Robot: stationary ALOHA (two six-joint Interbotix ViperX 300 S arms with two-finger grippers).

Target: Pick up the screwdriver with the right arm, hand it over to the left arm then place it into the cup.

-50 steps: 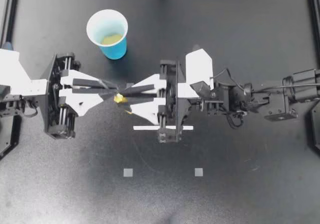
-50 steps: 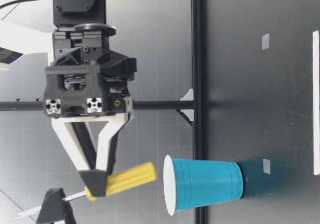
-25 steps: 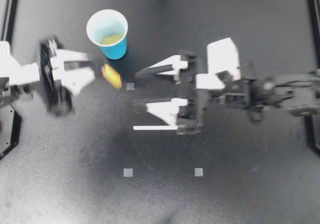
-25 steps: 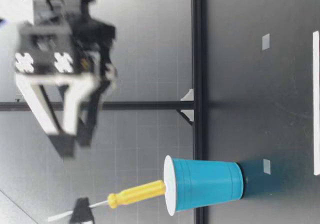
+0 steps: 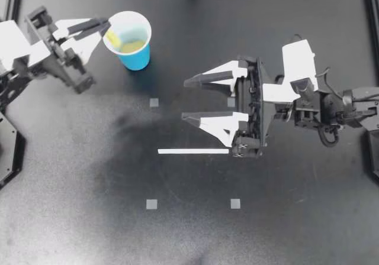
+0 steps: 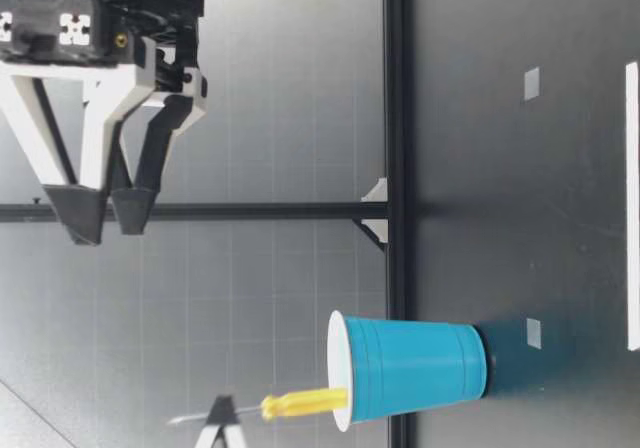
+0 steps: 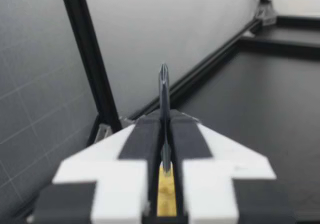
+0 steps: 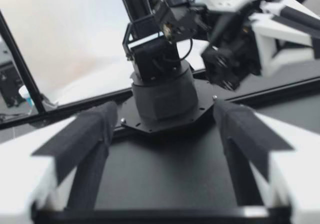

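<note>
The left gripper (image 5: 105, 23) clenches its fingers on the light, stiff yellow-handled screwdriver's (image 5: 112, 37) likely slippery steel shaft at the blue plastic cup's (image 5: 137, 58) rim; the right gripper's (image 5: 185, 99) fingers are released.

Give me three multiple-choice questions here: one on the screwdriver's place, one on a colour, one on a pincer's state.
1. Where is the screwdriver handle relative to the cup? A under it; B beside its base; C at its mouth.
2. What colour is the cup? A red; B blue; C white.
3. My right pincer is: A open, empty; B shut on the screwdriver; C shut on the cup.
1 C, the low view shows the yellow handle meeting the rim; 2 B, its wall is blue; 3 A, its fingers stand apart, nothing between them.
</note>
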